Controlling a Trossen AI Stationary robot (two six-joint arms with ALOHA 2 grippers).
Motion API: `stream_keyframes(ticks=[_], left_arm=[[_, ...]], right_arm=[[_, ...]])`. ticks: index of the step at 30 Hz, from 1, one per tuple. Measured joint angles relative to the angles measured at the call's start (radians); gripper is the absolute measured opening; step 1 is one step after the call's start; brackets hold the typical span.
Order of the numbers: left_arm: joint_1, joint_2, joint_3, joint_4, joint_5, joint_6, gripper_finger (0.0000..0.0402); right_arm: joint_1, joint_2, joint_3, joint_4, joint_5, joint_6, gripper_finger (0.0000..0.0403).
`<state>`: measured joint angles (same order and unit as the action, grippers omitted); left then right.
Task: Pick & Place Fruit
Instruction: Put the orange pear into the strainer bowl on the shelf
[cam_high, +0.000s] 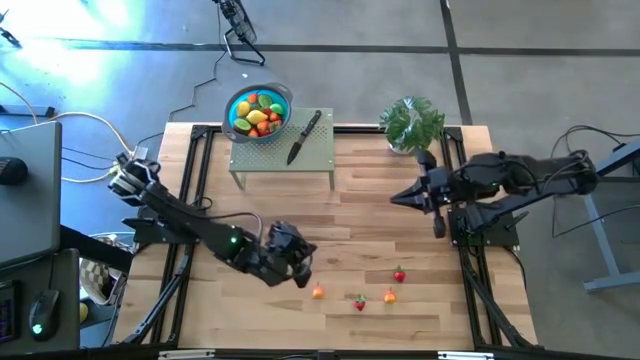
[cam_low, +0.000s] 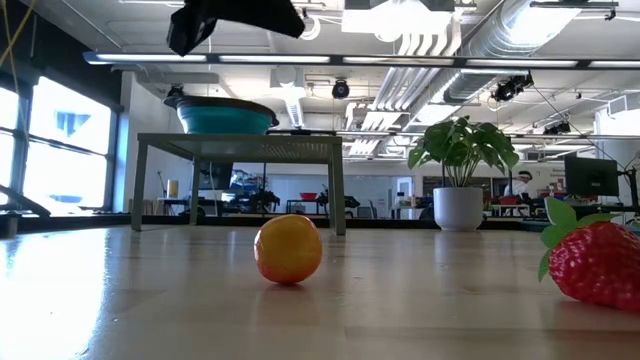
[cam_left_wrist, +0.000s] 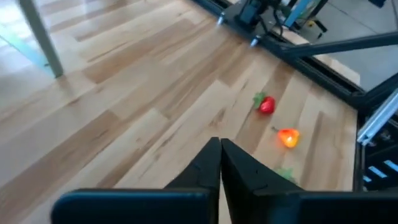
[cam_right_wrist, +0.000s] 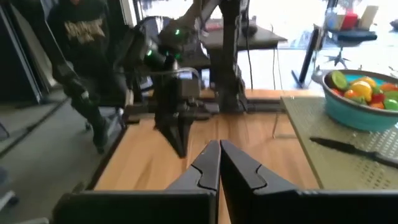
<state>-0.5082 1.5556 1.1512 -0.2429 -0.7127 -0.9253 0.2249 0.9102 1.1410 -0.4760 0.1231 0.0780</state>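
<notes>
Several small fruit pieces lie loose on the wooden table near its front edge: an orange one (cam_high: 318, 291), a strawberry (cam_high: 359, 302), another orange one (cam_high: 389, 296) and a strawberry (cam_high: 399, 274). More fruit fills the blue bowl (cam_high: 236, 118) on a small stand (cam_high: 283, 160) at the far side. My left gripper (cam_high: 304, 268) hangs shut above the table, just left of the loose fruit; its wrist view shows a strawberry (cam_left_wrist: 266, 104) and an orange piece (cam_left_wrist: 288, 137) beyond the fingertips (cam_left_wrist: 220, 148). My right gripper (cam_high: 396, 198) is shut, held high over the table's right middle.
A black-handled knife (cam_high: 304, 137) lies on the stand beside the bowl. A potted plant (cam_high: 411, 123) stands at the far right. In the low view an orange piece (cam_low: 288, 249) and a strawberry (cam_low: 597, 262) rest on the boards. A person stands beyond the table's front edge.
</notes>
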Motion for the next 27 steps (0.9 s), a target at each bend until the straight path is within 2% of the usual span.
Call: stream_keyframes(ticks=[4, 10, 20, 23, 27], left_arm=[[-0.010, 0.063, 0.096, -0.076, 0.003, -0.031, 0.0009], [-0.031, 0.156, 0.243, -0.281, 0.011, -0.231, 0.0002], [-0.062, 0.341, 0.490, -0.481, 0.056, -0.469, 0.0000], [-0.062, 0.396, 0.553, -0.567, 0.104, -0.550, 0.0000], [-0.061, 0.454, 0.601, -0.672, 0.218, -0.672, 0.0000]], right_arm=[[0.000, -0.084, -0.113, 0.104, -0.005, 0.003, 0.0003], [0.000, -0.187, -0.260, 0.260, -0.050, 0.033, 0.0004], [0.000, -0.257, -0.373, 0.285, -0.021, 0.139, 0.0004], [0.000, -0.258, -0.373, 0.288, -0.022, 0.138, 0.0004], [0.000, -0.257, -0.373, 0.285, -0.022, 0.136, 0.0004]])
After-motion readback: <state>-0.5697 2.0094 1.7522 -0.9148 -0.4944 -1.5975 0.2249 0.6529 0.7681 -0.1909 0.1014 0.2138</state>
